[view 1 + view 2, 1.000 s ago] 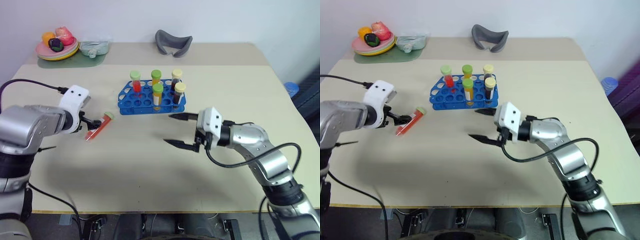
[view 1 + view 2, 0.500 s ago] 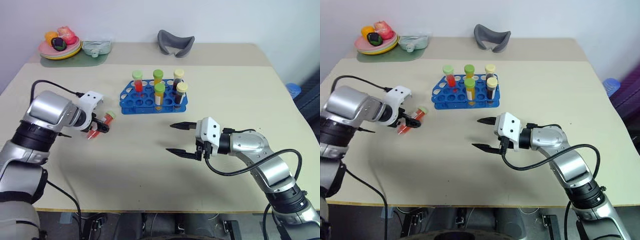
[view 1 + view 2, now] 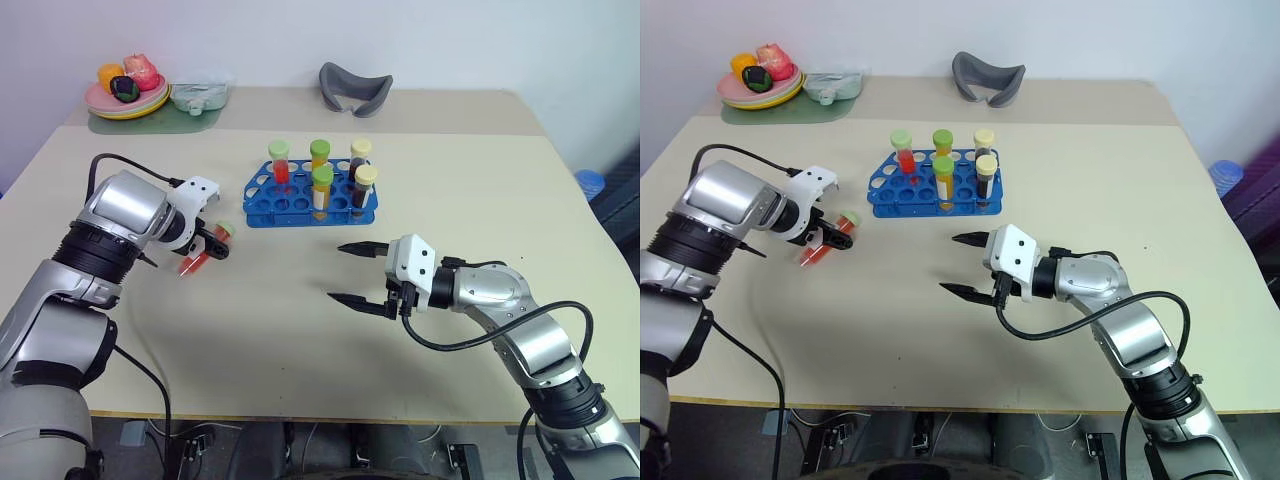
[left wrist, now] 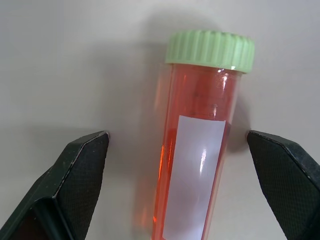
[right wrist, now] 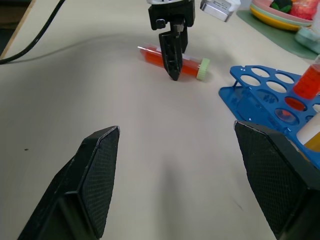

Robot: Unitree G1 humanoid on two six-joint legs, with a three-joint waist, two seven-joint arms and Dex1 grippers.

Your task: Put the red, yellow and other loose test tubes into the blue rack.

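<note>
One beige table (image 3: 300, 350) is carrying everything. Toward its twelve o'clock edge a grey curved object (image 3: 353, 87) is lying, and at about eleven o'clock a plate of toy food (image 3: 125, 92) is sitting on a green mat (image 3: 150, 118) beside a pale green container (image 3: 200, 96).

Just past the table's centre, toward twelve o'clock, the blue rack (image 3: 310, 198) is standing with five capped tubes upright in it: a red tube (image 3: 279, 163), two orange-yellow tubes (image 3: 321, 188) and two dark tubes (image 3: 364, 189).

At eight o'clock from the rack, the loose red tube (image 3: 204, 247) with its light green cap (image 4: 210, 50) is lying flat on the table. The left gripper (image 3: 207, 246) is pointing steeply down over it, its fingers spread wide on either side of the tube, neither pad touching it in the left wrist view.

At five o'clock from the rack, the right gripper (image 3: 356, 274) is hovering above bare table, fingers spread apart and gripping nothing.
</note>
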